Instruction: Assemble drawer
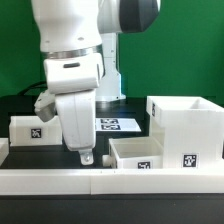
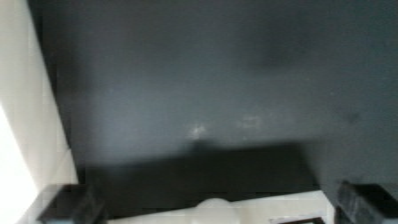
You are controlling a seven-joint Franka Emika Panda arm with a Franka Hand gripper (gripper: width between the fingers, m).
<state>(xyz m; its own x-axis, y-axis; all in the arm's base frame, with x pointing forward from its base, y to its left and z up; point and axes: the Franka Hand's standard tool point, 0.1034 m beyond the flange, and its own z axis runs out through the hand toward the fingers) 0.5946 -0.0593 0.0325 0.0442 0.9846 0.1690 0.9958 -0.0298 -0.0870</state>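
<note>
The drawer's tall white housing (image 1: 186, 128) stands at the exterior view's right, with a tag on its front. One open-topped tray (image 1: 138, 153) sits just beside it toward the middle. The other tray (image 1: 33, 128) sits at the exterior view's left. My gripper (image 1: 86, 156) points down between the two trays, low over the table and touching none of them. In the wrist view its dark fingertips (image 2: 71, 205) sit far apart at the frame's corners, so it is open and empty. The dark table and a white edge lie under them.
The long low white border rail (image 1: 60, 181) runs along the front, right below the gripper. The marker board (image 1: 116, 125) lies flat behind the arm. A white edge (image 2: 18, 120) borders the dark table (image 2: 196, 90) in the wrist view.
</note>
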